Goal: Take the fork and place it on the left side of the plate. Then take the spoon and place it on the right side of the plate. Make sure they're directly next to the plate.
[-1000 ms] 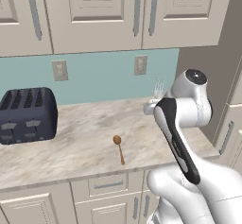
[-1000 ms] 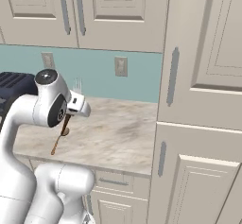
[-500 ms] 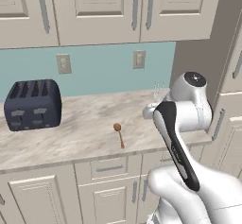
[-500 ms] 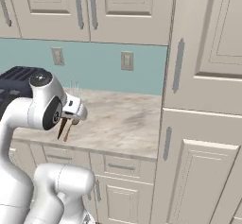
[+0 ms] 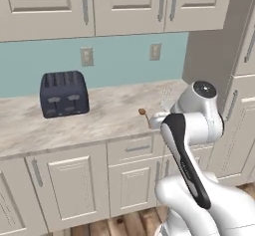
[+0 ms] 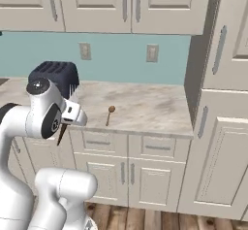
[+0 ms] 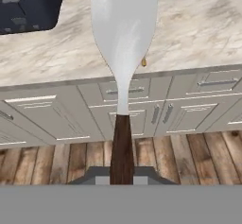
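**Hand view: fork in grip, plate not located**

Hand view is showing the fork [image 7: 124, 53] clamped by its dark handle, the gripper [image 7: 122, 176] clenched on it at the bottom of frame. Long axis is running straight out from the fingers, tines leading. Tines are pointing over the counter [image 7: 198, 24] edge, cabinet fronts and wood floor below, so the fork is being carried off the counter, in front of the cabinets.

Right base view: handle is hanging below the hand, tines rising by the toaster [image 6: 54, 76]. The spoon [image 6: 109, 115] is lying on the counter, bowl toward the wall, handle toward the front edge, well apart from the fork.

Plate: cannot be placed from these pics. Judgement: next move depends on finding it, then laying the fork directly beside its left rim.

Vs earlier frames: whole scene is shifting in both base views, more cabinet and floor coming in, i.e. base is backing away and driving; spoon and toaster aren't moving on the counter. Grip unchanged.
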Tool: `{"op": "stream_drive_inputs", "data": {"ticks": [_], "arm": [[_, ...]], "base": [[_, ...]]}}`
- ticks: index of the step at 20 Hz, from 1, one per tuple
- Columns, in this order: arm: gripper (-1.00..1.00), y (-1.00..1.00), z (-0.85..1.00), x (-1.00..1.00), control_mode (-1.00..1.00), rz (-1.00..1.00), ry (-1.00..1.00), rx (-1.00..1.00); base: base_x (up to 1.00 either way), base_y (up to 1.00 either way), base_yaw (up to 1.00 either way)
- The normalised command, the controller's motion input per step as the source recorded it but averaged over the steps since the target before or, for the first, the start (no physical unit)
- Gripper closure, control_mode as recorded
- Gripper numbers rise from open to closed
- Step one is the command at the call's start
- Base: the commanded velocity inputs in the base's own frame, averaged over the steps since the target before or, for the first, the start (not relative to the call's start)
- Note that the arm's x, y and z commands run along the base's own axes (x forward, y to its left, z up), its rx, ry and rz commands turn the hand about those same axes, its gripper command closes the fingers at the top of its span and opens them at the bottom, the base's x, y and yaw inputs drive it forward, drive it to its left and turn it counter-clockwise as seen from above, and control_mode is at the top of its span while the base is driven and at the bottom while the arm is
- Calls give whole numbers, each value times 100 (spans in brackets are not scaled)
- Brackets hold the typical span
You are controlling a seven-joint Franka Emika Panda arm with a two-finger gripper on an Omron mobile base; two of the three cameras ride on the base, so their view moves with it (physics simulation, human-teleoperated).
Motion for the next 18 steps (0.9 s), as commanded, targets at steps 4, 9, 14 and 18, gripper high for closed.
{"op": "stream_drive_inputs", "data": {"ticks": [4,9,14,18], "arm": [[100,0,0,0,100,0,0,0],[100,0,0,0,100,0,0,0],[100,0,0,0,100,0,0,0],[100,0,0,0,100,0,0,0]], "base": [[-41,62,-45],[-36,56,-50],[-41,57,-50],[-52,60,-47]]}}
